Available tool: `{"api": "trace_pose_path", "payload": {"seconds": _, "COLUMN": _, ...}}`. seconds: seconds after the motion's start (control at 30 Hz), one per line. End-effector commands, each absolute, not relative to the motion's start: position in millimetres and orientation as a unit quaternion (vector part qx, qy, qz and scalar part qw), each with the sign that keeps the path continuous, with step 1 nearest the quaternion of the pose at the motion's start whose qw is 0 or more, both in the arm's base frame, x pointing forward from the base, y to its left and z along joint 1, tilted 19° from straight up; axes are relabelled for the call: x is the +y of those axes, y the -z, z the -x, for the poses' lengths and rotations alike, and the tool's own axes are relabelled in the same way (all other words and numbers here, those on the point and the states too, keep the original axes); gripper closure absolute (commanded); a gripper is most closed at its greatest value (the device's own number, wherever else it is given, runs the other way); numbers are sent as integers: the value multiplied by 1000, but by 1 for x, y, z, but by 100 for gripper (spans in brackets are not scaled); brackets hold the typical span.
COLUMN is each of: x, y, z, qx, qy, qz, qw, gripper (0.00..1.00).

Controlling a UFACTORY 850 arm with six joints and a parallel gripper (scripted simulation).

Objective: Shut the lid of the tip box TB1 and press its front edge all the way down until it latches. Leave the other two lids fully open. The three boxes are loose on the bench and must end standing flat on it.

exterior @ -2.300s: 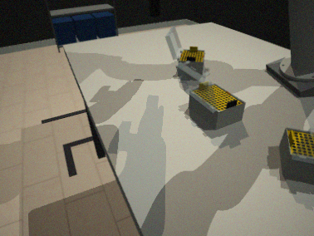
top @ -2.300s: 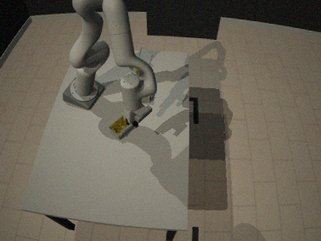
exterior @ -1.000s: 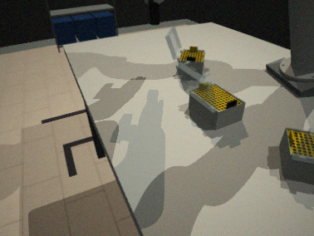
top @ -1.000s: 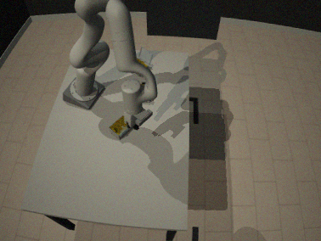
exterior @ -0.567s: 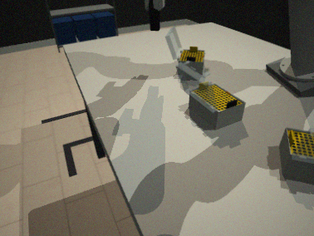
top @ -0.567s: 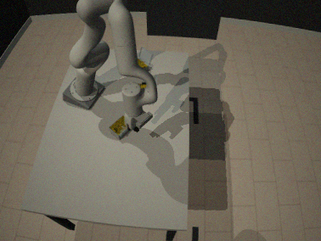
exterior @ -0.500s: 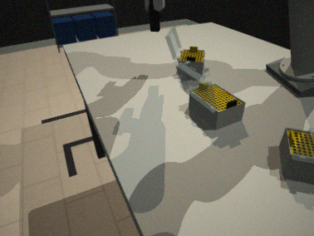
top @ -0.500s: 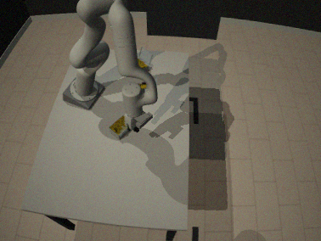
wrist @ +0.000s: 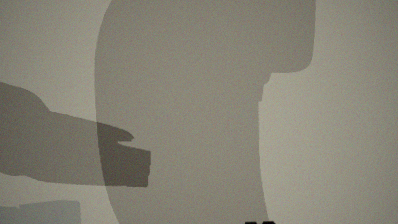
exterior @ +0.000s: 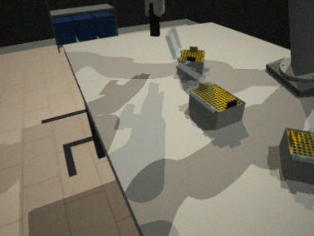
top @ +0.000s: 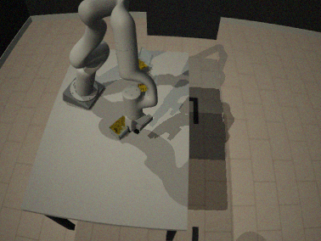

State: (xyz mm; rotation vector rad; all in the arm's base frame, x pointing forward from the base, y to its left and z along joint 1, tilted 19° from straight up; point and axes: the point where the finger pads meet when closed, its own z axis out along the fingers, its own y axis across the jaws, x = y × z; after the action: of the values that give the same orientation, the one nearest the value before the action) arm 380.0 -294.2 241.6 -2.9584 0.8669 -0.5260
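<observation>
No lid is being shown shut yet, so the task is being judged as barely begun: the closing and the latching press are both being left to do. Which of the three boxes is TB1 cannot be told, as no label is being shown in any view.

The boxes are being kept in a row running from the far edge of the desk, as the top view has it, toward the desk's middle, all standing flat. The box nearest the middle (exterior: pixel 192 56) is being shown with its lid (exterior: pixel 174 39) standing raised, and rows of yellow tips are being exposed inside. The middle box (exterior: pixel 216 101) and the third box (exterior: pixel 300 149), the one nearest the far edge, are likewise being shown full of yellow tips, so their lids are being taken as open.

The gripper (top: pixel 137 131) is being held with its fingers fully together and nothing between them, just beside the box nearest the middle, on the side facing the desk's right edge in the top view. Only bare desk (wrist: pixel 340 150) and shadow are being seen by the wrist camera, so the tool is being judged apart from any lid.
</observation>
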Motion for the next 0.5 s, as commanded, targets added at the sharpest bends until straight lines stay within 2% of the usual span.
{"api": "trace_pose_path", "payload": {"seconds": 0.0, "x": -295, "y": -242, "z": -381, "qx": 277, "qy": 169, "qz": 946, "qw": 7, "gripper": 100}}
{"api": "trace_pose_path", "payload": {"seconds": 0.47, "x": -290, "y": -240, "z": -373, "qx": 277, "qy": 169, "qz": 946, "qw": 7, "gripper": 100}}
